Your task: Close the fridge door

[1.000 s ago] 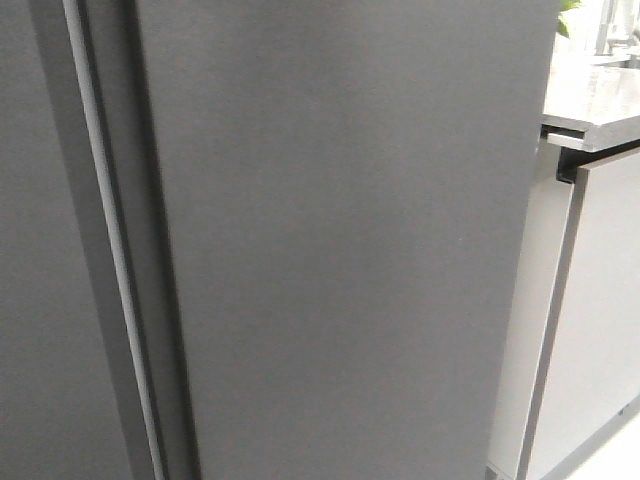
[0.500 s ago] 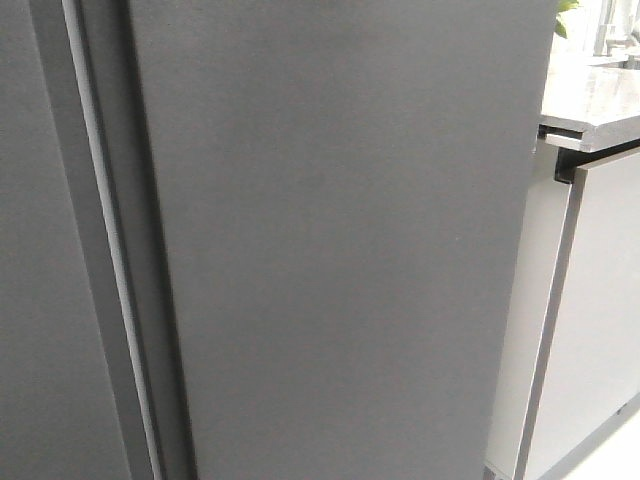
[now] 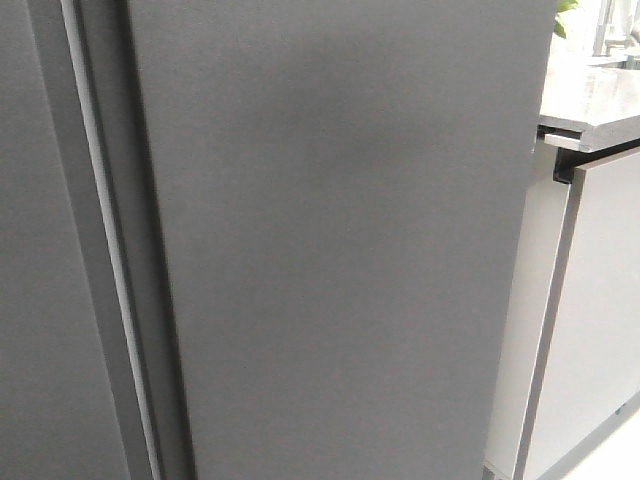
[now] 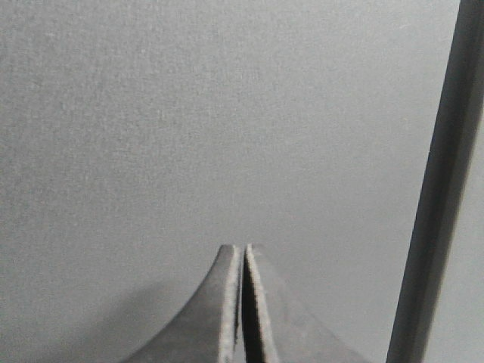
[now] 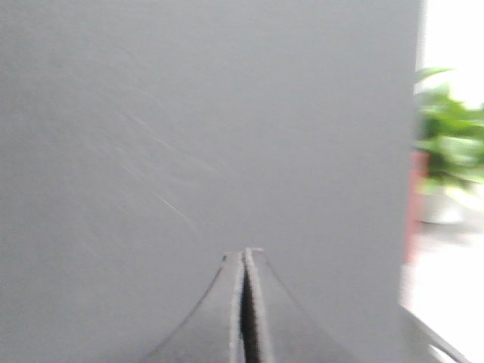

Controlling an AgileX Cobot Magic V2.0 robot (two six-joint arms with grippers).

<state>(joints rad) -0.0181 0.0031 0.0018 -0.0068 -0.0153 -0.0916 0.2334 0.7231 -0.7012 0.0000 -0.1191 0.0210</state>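
The fridge door (image 3: 340,260) is a tall matte dark-grey panel that fills most of the front view. Its darker side edge (image 3: 150,300) runs down its left. Its inner face and bins are hidden. Neither gripper shows in the front view. My right gripper (image 5: 244,251) is shut and empty, its tips close to the door's face (image 5: 227,113); contact cannot be told. My left gripper (image 4: 243,246) is shut and empty, its tips close to a grey panel (image 4: 189,113) with a dark band (image 4: 439,189) beside it. I cannot tell which panel that is.
A pale strip (image 3: 110,260) and the twin grey panel (image 3: 40,300) lie left of the door. Pale glossy cabinet fronts (image 3: 600,330) under a grey counter (image 3: 595,105) stand to the right. A green plant (image 5: 450,144) shows past the door's right edge.
In the front view the door's left edge and the counter have shifted slightly to the left. The door fills a little more of the picture.
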